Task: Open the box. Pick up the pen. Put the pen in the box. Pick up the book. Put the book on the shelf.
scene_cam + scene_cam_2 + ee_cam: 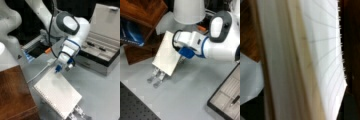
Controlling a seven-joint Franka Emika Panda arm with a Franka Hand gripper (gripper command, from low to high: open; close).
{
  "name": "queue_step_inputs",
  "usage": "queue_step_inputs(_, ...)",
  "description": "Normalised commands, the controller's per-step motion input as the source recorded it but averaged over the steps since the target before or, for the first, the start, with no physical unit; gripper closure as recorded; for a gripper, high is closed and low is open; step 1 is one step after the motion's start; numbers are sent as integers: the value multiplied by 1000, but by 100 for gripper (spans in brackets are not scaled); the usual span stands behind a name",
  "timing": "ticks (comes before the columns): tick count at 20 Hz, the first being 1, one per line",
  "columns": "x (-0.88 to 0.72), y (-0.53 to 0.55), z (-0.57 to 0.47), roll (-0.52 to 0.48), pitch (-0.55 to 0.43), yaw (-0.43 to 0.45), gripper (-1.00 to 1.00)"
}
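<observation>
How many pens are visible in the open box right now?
2 dark pen-like items lie in the box compartments in a front view, one left of the other. Another front view shows one. More may be hidden. The gripper is at the book.

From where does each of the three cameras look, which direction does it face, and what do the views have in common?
Front view: high, looking down on the book; the open box at right, the shelf at lower left, the arm and pincer above the book.
Front view: high, from another side; the book at centre, the shelf at top left, the box at lower right, the pincer at the book's edge.
Wrist view: close against the book; no pincer shows.
All three show the book.
</observation>
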Motion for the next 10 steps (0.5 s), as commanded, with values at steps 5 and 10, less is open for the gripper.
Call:
queue_step_inputs(5, -21, 109, -159, -271, -104, 12, 100)
queue_step_inputs(10, -19, 84, -158, -287, -125, 46, 100)
